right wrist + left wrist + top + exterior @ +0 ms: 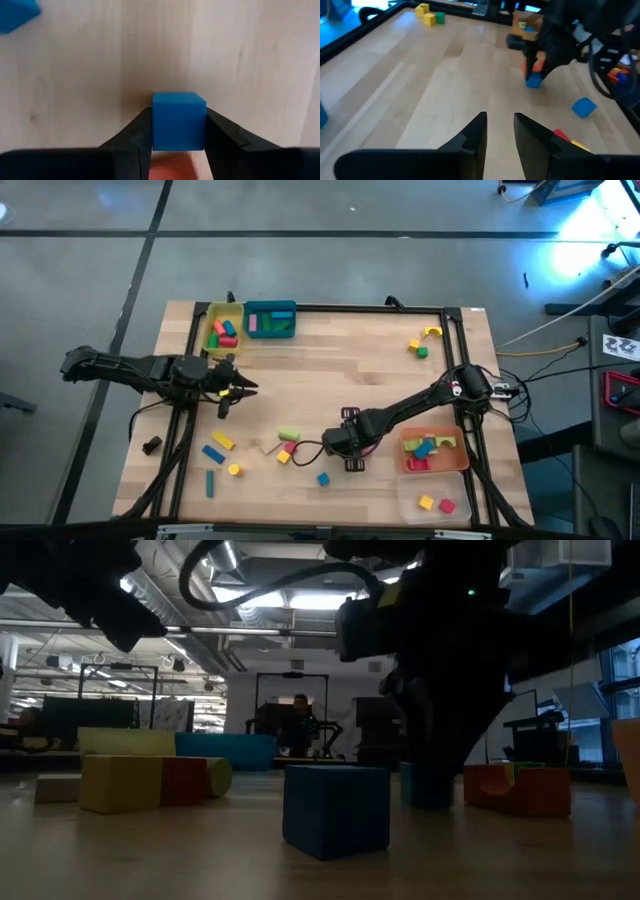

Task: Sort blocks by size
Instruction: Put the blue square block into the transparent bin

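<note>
My right gripper (350,457) is low over the near middle of the table, shut on a small blue cube (178,120). The cube also shows in the left wrist view (534,80). A second blue cube (323,478) rests on the table just left of it. A cluster of green, red, yellow and tan blocks (287,446) lies farther left. My left gripper (235,390) hovers over the table's left part, open and empty. In its wrist view its fingers (476,134) stand a little apart over bare wood. My right gripper pinches the blue cube by two opposite side faces (156,125) between its two fingers. The fingers come from above, pointing down. The cube sits square between them, at or just above the tabletop; I cannot tell which. A reddish patch (170,167) shows behind the cube.
A yellow tray (212,315) and a teal tray (270,306) stand at the far left. An orange tray (462,460) and a clear tray (405,502) stand at the near right. Loose blocks lie at the near left (221,442) and the far right (423,343).
</note>
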`<action>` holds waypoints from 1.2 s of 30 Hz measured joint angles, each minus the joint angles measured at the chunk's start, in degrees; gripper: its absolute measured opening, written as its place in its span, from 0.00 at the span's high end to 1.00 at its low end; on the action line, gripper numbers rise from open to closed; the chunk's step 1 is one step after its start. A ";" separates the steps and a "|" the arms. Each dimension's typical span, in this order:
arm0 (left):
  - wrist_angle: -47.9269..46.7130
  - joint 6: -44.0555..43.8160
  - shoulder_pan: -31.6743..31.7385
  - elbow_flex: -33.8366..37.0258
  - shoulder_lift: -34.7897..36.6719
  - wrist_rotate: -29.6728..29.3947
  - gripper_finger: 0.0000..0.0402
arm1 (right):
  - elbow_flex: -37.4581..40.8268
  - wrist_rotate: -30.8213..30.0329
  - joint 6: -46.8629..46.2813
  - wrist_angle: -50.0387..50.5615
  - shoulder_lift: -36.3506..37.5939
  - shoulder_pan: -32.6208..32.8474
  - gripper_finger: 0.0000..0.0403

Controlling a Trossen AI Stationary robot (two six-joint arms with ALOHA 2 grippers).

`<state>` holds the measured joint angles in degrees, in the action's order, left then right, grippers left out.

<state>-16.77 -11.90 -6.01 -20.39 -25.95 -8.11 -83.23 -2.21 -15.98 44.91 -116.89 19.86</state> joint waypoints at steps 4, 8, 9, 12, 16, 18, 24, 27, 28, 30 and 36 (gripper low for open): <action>-0.22 -1.60 0.01 0.35 0.11 -1.31 0.80 | -4.94 3.46 -0.19 7.93 0.16 0.13 0.66; -0.10 -1.86 0.01 0.35 0.08 -1.32 0.80 | -11.79 4.36 -1.96 19.53 0.19 1.69 0.66; -0.10 -1.81 0.01 0.34 0.08 -1.32 0.80 | -13.51 4.41 -3.25 22.42 0.19 2.39 0.66; -0.04 -1.40 0.01 0.35 0.08 -2.08 0.80 | -18.22 4.41 -7.48 30.34 0.23 5.12 0.66; -0.03 -1.40 0.00 0.35 0.08 -4.86 0.80 | -21.36 4.45 -15.49 37.09 0.30 9.62 0.66; -0.05 -1.42 0.01 0.33 0.08 -5.73 0.80 | -21.45 5.09 -20.63 39.63 0.30 12.09 0.65; -0.03 -1.51 0.01 0.33 0.08 -5.94 0.80 | -20.45 9.47 -35.30 43.32 0.30 19.80 0.65; -0.03 -1.73 0.01 0.33 0.06 -5.98 0.80 | -20.34 10.82 -40.51 43.26 0.30 23.11 0.65; -0.03 -1.93 0.01 0.33 0.07 -6.04 0.80 | -20.34 11.05 -41.74 43.12 0.30 23.98 0.65; -0.05 -2.65 0.01 0.33 0.06 -6.06 0.80 | -20.32 11.84 -43.80 42.75 0.30 25.47 0.65; -0.20 -3.37 0.00 0.33 0.06 -6.06 0.80 | -20.32 11.86 -44.22 41.74 0.27 28.31 0.61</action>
<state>-16.97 -15.27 -6.01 -20.05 -25.89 -14.17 -103.55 9.65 -60.20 86.65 -116.62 48.17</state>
